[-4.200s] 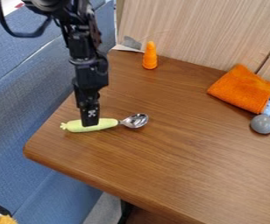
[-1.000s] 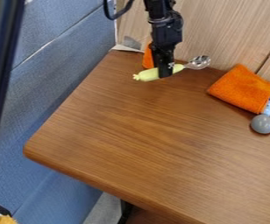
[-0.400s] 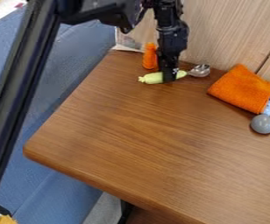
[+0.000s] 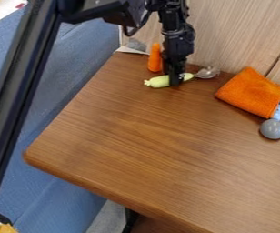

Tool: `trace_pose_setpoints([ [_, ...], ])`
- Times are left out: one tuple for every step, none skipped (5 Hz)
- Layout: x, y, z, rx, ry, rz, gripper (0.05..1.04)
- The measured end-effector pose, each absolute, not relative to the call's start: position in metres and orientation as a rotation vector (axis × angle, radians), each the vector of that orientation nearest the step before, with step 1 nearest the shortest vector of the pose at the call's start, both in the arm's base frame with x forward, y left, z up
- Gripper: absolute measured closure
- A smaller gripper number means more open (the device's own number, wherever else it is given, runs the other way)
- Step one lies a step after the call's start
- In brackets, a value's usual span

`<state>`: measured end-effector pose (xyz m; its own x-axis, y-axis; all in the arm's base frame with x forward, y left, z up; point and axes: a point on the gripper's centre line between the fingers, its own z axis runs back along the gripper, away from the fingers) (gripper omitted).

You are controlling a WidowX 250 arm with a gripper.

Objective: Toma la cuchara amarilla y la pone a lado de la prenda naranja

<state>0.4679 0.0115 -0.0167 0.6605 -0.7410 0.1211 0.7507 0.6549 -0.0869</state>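
1. Jaws of our gripper: we cannot tell how far they stand open, nor whether they grip or merely touch what is beneath them. They hang straight down, hiding the middle of the yellow spoon's handle.
2. We see the yellow spoon left of the orange cloth, near it but apart. Its long axis runs crosswise in our view, rising slightly to the right; the metal bowl points toward the orange cloth's upper part, the knobbed handle end away from it.
3. Farther left of the orange cloth, just behind the handle, we have an orange cone-shaped thing, standing upright.
4. By the orange cloth's lower right corner, we find a pale blue piece, partly covered, with a grey ball just below it.
5. Behind the orange cloth rises a wood-grain panel; under it spreads our brown table.
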Motion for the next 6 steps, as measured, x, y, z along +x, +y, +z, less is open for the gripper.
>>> trace_pose_setpoints([
  [0.466, 0.012, -0.016, -0.125, -0.074, -0.845, 0.108],
  [0.465, 0.012, -0.015, -0.11, -0.071, -0.84, 0.083],
  [0.46, 0.013, -0.007, -0.089, -0.077, -0.839, 0.083],
  [0.457, 0.013, 0.02, -0.052, -0.138, -0.823, 0.083],
  [0.451, 0.015, 0.044, -0.009, -0.186, -0.82, 0.083],
  [0.452, 0.015, 0.049, -0.003, -0.195, -0.82, 0.083],
])
